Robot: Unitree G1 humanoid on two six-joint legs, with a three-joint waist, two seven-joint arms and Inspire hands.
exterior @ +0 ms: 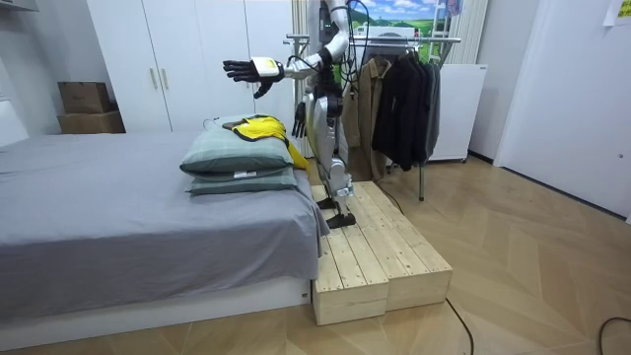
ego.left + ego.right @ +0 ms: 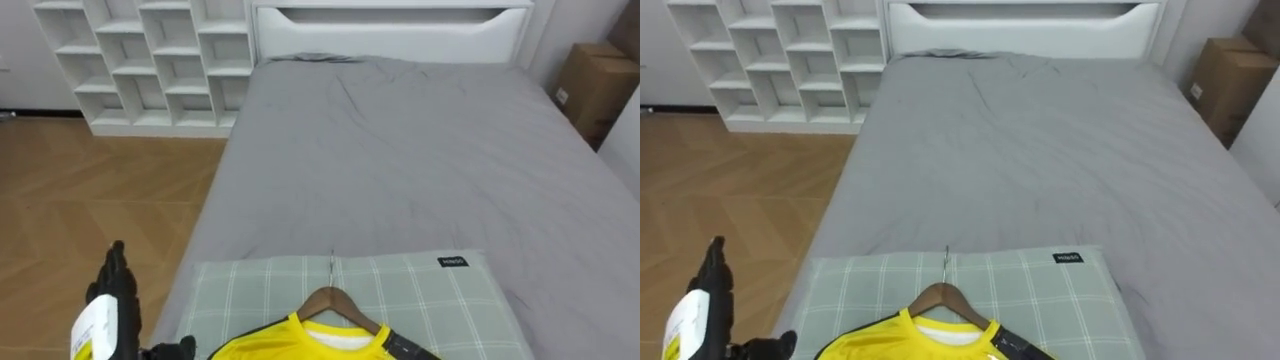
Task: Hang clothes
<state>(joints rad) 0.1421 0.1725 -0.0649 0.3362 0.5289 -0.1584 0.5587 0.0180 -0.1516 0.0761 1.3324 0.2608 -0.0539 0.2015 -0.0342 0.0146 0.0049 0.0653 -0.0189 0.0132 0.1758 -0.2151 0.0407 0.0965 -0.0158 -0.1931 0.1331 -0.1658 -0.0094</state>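
Bedroom with a white cubby shelf [image 2: 150, 60] at upper left and wood floor [image 2: 90, 210] below it. Left hand [image 2: 122, 305], lower left of the frame, over the floor beside the grey bed [image 2: 400, 160]: fingers straight and together, thumb out, holding nothing. Checked pillow [image 2: 420, 300], bottom centre, carries the yellow shirt [image 2: 290, 345] on a wooden hanger [image 2: 330, 300]; hand and hanger are well apart. Step judged: reaching for the hanger. It is best done by moving the hand rightward, closing at the hanger's neck under the hook, and lifting level so the shirt does not slide off. Pillow tab [image 2: 452, 262], black with white print, too small to read. Sticker [image 2: 562, 96] on cardboard box [image 2: 595, 85], upper right, illegible. Room view: right hand [image 1: 299, 120] low by the hip, state cannot be told; clothes rail [image 1: 414, 39] behind the robot.
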